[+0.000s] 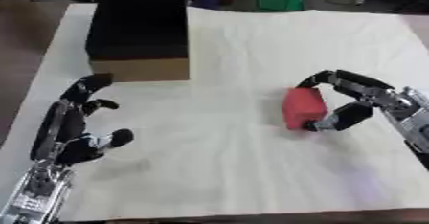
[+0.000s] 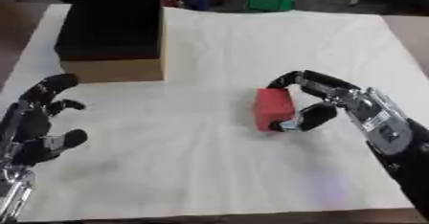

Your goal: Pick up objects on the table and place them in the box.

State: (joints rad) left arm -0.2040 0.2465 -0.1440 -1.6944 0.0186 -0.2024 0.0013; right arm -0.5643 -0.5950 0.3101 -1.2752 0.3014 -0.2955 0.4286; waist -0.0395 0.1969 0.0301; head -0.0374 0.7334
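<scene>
Guessing the red block [image 1: 302, 107] mid-table is light and stiff, so the right hand [image 1: 362, 98] curling fingers and thumb around its short ends looks fine; box [image 1: 139, 31] is far-left, left hand [image 1: 73, 131] idle, relaxed.

Both views come from the robot's head, looking steeply down at the table [image 1: 251, 170] from its near edge and facing away from the body toward the far side, where floor clutter shows above the tabletop. They are the two eyes of one stereo pair, so they share nearly the whole scene: the cloth-covered tabletop, the box [image 1: 138, 31] at far left, the red block [image 2: 274, 108] right of centre, and both hands. The right eye view sits a little to the right (everything lands further left in it). Both stand fairly near, the table filling each frame; it seems slightly askew, perhaps from head tilt.
</scene>
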